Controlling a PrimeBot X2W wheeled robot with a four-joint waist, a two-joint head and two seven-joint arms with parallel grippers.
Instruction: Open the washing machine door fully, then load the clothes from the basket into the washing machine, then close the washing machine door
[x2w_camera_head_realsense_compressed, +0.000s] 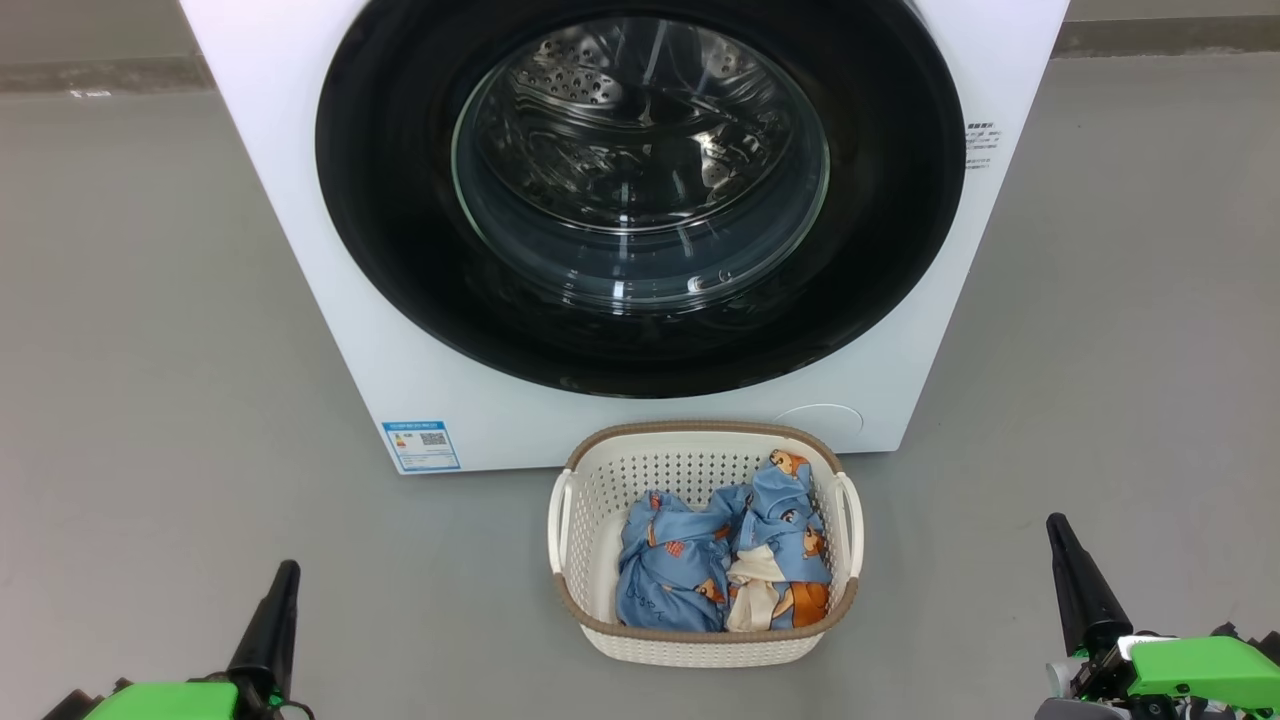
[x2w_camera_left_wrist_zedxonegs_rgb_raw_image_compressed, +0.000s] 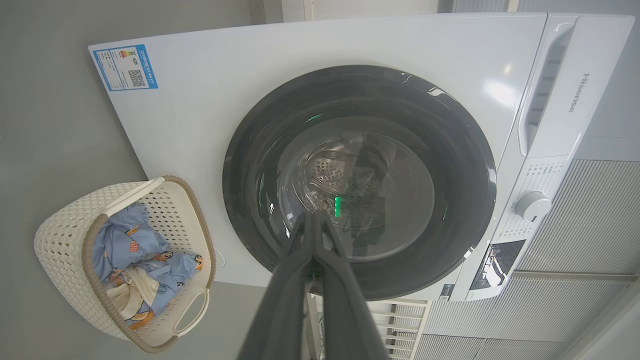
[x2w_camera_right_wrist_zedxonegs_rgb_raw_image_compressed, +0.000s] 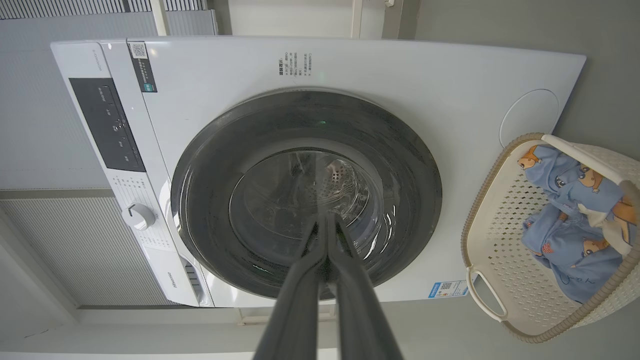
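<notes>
Low down — 2 grippers (x2w_camera_head_realsense_compressed: 288, 570) (x2w_camera_head_realsense_compressed: 1056, 522) closed, apparently empty.

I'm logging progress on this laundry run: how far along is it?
Nothing looks done: the door is shut on the washing machine and the clothes lie in the basket. Nothing is in hand: the left gripper and right gripper are shut and empty, low, clear of both. Left: opening the door, loading the clothes, closing the door.

Glossy black door (x2w_camera_head_realsense_compressed: 400, 250) rim with clear glass, perforated plastic basket (x2w_camera_head_realsense_compressed: 690, 640), soft printed clothes (x2w_camera_head_realsense_compressed: 680, 570).
</notes>
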